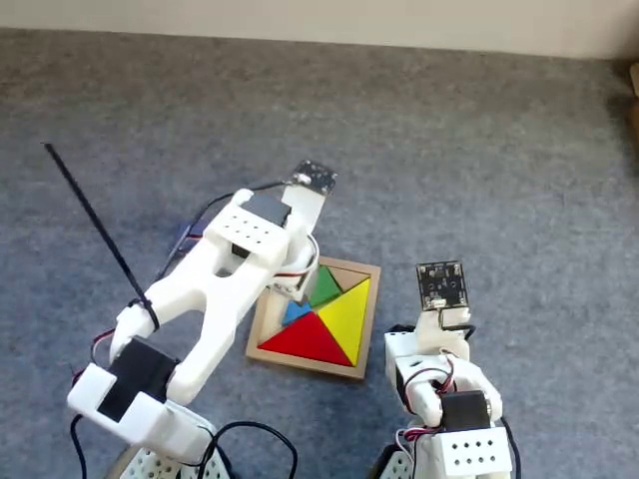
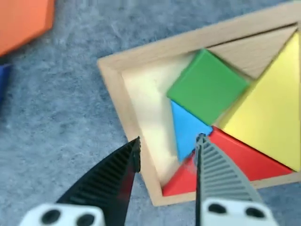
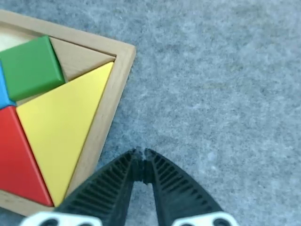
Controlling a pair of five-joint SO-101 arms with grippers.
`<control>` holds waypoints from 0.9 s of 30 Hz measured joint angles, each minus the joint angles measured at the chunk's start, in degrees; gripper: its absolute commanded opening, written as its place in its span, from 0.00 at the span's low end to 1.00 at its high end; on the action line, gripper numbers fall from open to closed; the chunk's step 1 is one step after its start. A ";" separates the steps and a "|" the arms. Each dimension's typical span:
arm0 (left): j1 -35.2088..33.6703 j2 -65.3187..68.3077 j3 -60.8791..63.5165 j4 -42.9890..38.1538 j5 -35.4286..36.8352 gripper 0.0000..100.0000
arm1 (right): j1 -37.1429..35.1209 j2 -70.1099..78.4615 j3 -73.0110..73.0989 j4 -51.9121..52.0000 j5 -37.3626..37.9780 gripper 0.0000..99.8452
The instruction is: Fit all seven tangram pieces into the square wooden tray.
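Lower centre in the high view, the left arm (image 1: 215,289) hides part of the square wooden tray (image 1: 371,314), which holds a yellow triangle (image 1: 347,314), red triangle (image 1: 305,339) and green square (image 1: 324,289). An orange piece (image 2: 21,19) is cut off by the frame edge. The left gripper (image 2: 168,141) is spread astride the tray's wall; the right gripper (image 3: 142,153) is pinched together over grey carpet (image 1: 449,130).

grey carpet (image 1: 479,150), pale wall strip (image 1: 399,20)

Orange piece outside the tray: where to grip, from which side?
Across two opposite side edges of the orange piece, from straight above: it lies flat on the carpet, apart from the tray, so its edges look free. Part is out of frame, so which edges can't be told. Left claw is open.
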 measured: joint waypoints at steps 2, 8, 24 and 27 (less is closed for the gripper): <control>-1.76 0.00 0.00 0.00 0.18 0.20 | 0.00 0.00 0.00 0.00 0.00 0.02; -2.37 4.04 0.00 -1.14 -2.46 0.20 | 0.00 0.00 0.00 0.00 0.00 0.02; 2.11 0.44 -0.26 -0.70 -0.62 0.20 | 0.00 0.00 0.00 0.00 0.00 0.02; 1.58 -3.43 -0.26 1.32 -0.88 0.20 | 0.00 0.00 0.00 0.00 0.00 0.02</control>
